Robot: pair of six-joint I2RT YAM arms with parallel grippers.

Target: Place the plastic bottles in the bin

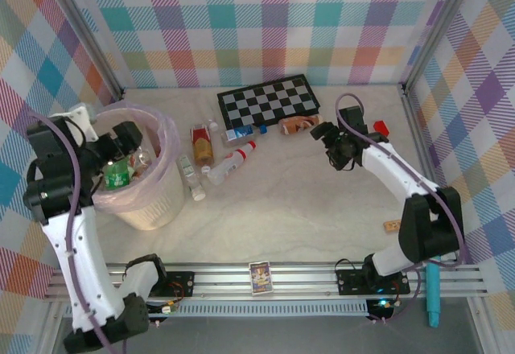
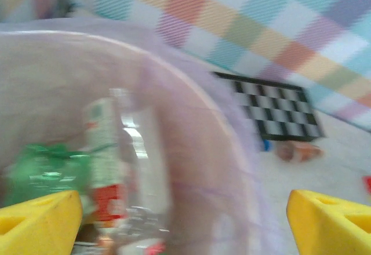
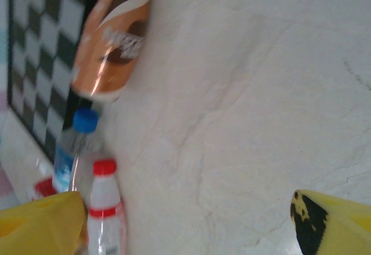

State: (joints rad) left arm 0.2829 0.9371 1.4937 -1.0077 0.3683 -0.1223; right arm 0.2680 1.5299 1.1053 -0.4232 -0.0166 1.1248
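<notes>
Left jaws hang apart and empty over the bin (image 1: 153, 209) at frame left, with a green bottle (image 1: 118, 174) inside. More plastic bottles (image 1: 229, 163) lie on the counter (image 1: 322, 201) at centre. My right jaws, also apart, hover near the brown bottle (image 3: 113, 46). Next, I judge, they must lower, straddle it and close.

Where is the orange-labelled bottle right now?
In the top view, the orange-labelled bottle lies on its side right of centre, at the checkerboard's near right corner, just left of the right gripper.
</notes>
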